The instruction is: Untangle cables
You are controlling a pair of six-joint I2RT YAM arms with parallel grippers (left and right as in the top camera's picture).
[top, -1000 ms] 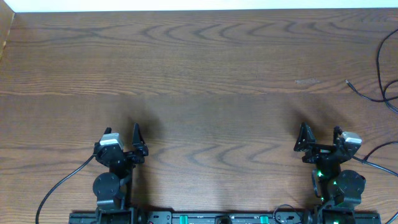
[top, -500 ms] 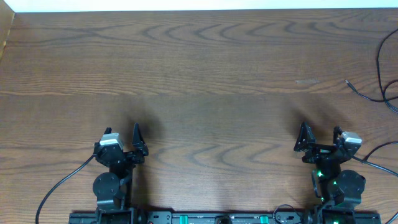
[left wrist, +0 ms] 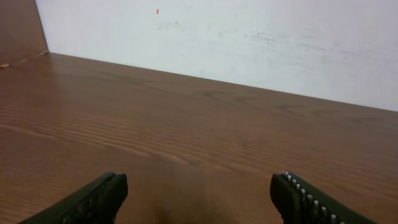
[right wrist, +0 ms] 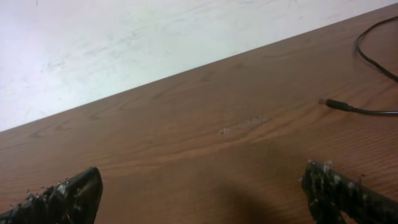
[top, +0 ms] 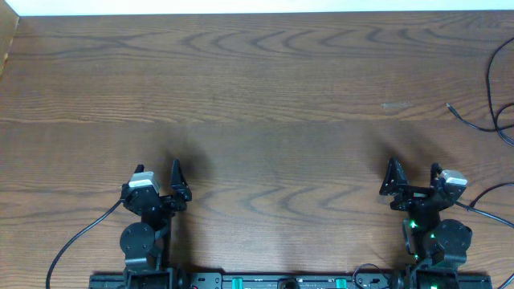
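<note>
Brown wood-grain desk is filling the overhead view. A white wall is running along its far edge, and a brown side panel is standing at the far-left corner. A pale scuff is showing on the desk's right half. The cables are lying at the far-right edge of the desk, well apart from both arms. Thin black wire is curving in from the right border, and one small plug tip is pointing left, just right of the scuff. The right wrist view is catching the same plug tip flat on the wood, with a black loop beyond it. The rest of the bundle is running out of frame. Both arms are sitting folded low at the near edge, above the base rail, with wrists pointing toward the wall. The left pincer is standing spread wide, with bare wood showing between its fingers in the left wrist view. The right pincer is likewise gaping apart, gripping nothing, with the desk showing between its fingers. A thicker black cord is trailing from the left arm toward the near-left corner. A green light is glowing on the right arm.
</note>
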